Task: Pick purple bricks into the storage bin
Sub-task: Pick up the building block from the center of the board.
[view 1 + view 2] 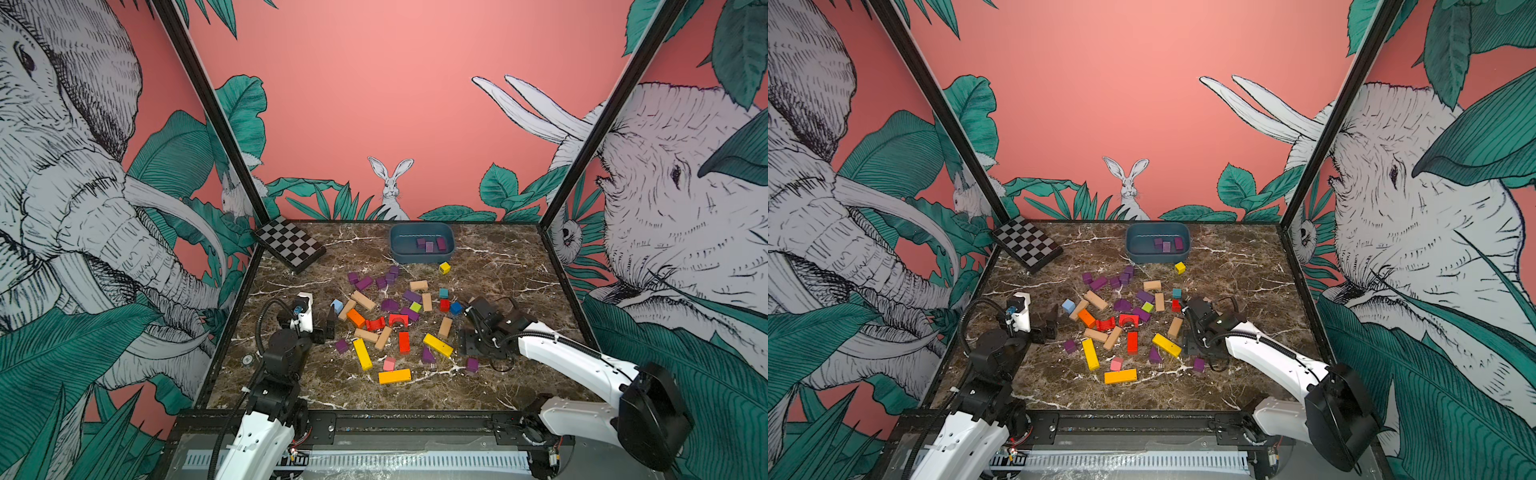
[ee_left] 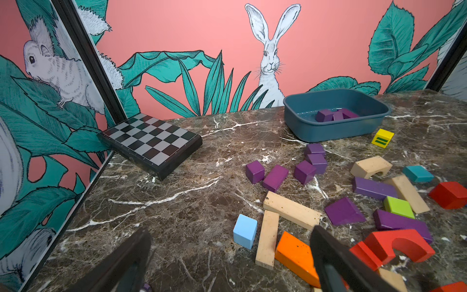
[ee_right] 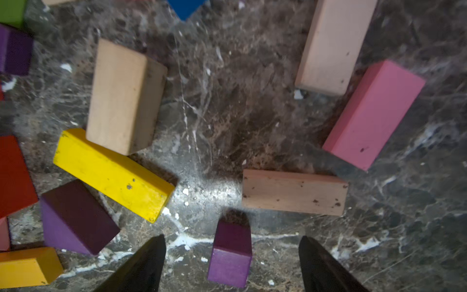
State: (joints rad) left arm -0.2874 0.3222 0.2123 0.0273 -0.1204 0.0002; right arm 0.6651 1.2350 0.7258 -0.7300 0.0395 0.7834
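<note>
In the right wrist view a small purple cube (image 3: 230, 252) lies on the marble between the two fingers of my right gripper (image 3: 232, 237). The jaws are open, with a gap on each side of the cube. In both top views this cube (image 1: 471, 365) sits at the front right, just under the lowered right gripper (image 1: 471, 355). My left gripper (image 1: 328, 328) hovers open and empty at the left of the pile. More purple bricks (image 1: 382, 280) are scattered mid-table. The dark blue storage bin (image 1: 415, 257) stands at the back and holds three purple bricks (image 1: 430, 244).
A checkerboard slab (image 1: 289, 245) leans in the back left corner. Mixed tan, red, orange, yellow and pink blocks fill the middle. A tan bar (image 3: 294, 192), a yellow bar (image 3: 113, 174) and a purple wedge (image 3: 75, 217) lie close to the right gripper. Printed walls enclose three sides.
</note>
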